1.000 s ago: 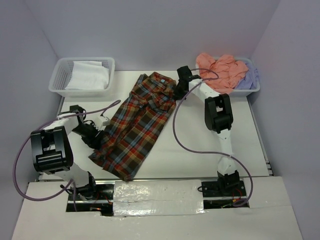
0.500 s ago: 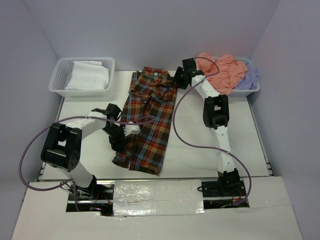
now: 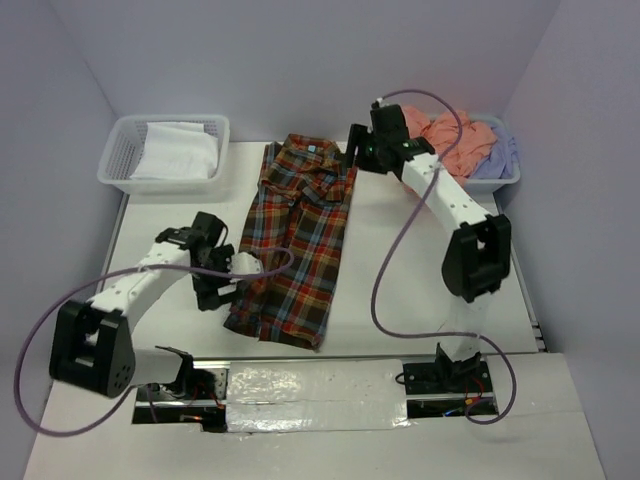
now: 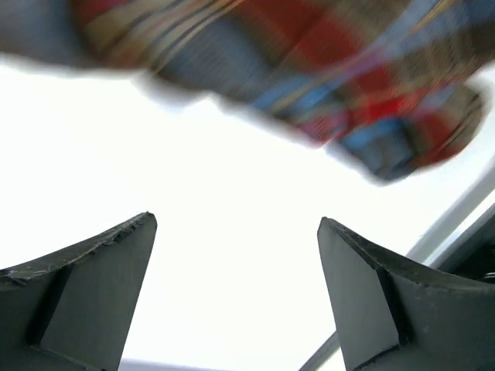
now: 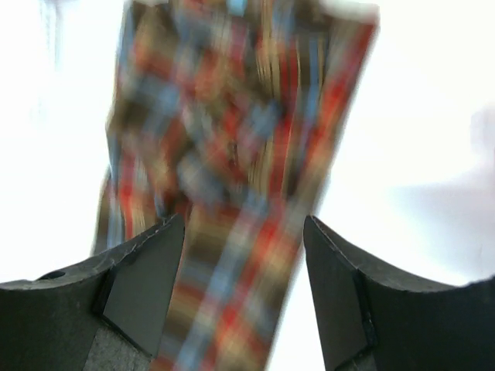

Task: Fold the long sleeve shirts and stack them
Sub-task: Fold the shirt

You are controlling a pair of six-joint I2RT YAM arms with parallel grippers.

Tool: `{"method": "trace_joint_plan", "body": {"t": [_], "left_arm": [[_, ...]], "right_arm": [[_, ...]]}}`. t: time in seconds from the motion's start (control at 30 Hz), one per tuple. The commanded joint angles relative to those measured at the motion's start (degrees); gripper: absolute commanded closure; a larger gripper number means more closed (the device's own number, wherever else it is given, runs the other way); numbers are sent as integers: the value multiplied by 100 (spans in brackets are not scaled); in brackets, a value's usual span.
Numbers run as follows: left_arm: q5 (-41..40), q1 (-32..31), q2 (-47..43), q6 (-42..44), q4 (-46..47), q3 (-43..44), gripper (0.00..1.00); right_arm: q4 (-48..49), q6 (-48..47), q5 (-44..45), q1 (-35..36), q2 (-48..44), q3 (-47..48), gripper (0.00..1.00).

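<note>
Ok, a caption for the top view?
Left pincer and right pincer open at opposite ends of the plaid shirt lying on the table.

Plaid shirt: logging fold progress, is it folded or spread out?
Partly folded: the plaid shirt lies as a narrow lengthwise strip, no sleeves showing.

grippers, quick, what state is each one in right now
left gripper: open, nothing between the jaws, plaid shirt just ahead
right gripper: open, holding nothing, over the plaid shirt

left claw [image 4: 236, 222] released plaid shirt [image 3: 300, 235], right claw [image 5: 243, 221] opened too
</note>
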Motion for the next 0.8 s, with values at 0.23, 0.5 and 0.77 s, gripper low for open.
{"method": "trace_joint_plan", "body": {"t": [0.23,0.5,0.77], "left_arm": [[57,246,-3237,2221,63,392,1],[1262,-106,-3031,3483,274,-1201,28],[1175,-220,-2686,4723,747,-2000,28]], "right_arm": [[897,805,-899,944,-2506,-5060,29],[1917,1544,-1436,1305,-1918,-5697,38],[2550,1668,-1814,1270,-1329,-5978,84]]}}
